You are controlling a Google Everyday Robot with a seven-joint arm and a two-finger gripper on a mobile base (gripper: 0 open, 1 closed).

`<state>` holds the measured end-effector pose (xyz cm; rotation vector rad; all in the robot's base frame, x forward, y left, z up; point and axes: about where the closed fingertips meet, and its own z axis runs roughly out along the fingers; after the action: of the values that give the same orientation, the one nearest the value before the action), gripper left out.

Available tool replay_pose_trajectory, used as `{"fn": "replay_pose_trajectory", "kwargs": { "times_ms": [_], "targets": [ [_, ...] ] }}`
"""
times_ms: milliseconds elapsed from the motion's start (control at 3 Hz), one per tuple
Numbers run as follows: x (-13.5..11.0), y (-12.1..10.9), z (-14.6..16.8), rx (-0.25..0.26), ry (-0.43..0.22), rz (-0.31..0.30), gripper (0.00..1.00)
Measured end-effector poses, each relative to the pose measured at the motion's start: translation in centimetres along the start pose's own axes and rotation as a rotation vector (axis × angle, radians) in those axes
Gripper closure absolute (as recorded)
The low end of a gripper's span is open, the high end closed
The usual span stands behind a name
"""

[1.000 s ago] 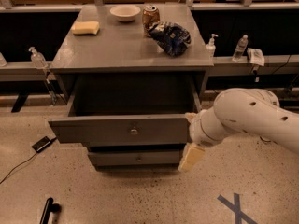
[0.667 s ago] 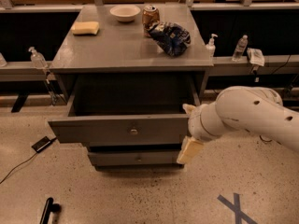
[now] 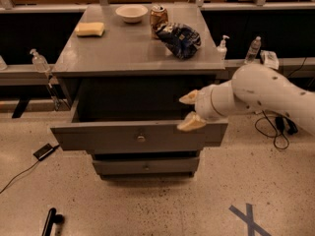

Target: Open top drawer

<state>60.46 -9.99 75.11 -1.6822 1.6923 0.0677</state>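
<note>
The top drawer [image 3: 98,137] is a wide grey drawer with a small round brass knob [image 3: 141,138] at its centre. It stands pulled out from the grey cabinet [image 3: 123,53], and its inside is dark. My gripper [image 3: 190,110] sits at the end of the white arm [image 3: 266,95], over the drawer's right part just above the front panel's top edge. Its two cream fingers are spread apart and hold nothing.
A narrower grey drawer [image 3: 146,166] sits shut below. On the cabinet top are a yellow sponge [image 3: 90,29], a white bowl [image 3: 131,13], a can [image 3: 158,16] and a blue chip bag [image 3: 179,38]. Bottles [image 3: 254,49] and cables line the wall shelf. A black object [image 3: 45,151] lies on the floor left.
My gripper has risen from beside the drawer front's lower right corner to above its top edge and moved left over the drawer. The drawer stays pulled out.
</note>
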Motion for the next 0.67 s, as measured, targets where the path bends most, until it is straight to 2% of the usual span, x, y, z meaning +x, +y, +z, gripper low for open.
{"fn": "replay_pose_trajectory", "kwargs": {
  "times_ms": [333, 667],
  "targets": [
    [-0.5, -3.7, 1.6, -0.015, -0.102, 0.022, 0.64],
    [0.2, -8.0, 3.6, -0.012, -0.129, 0.055, 0.87]
  ]
}}
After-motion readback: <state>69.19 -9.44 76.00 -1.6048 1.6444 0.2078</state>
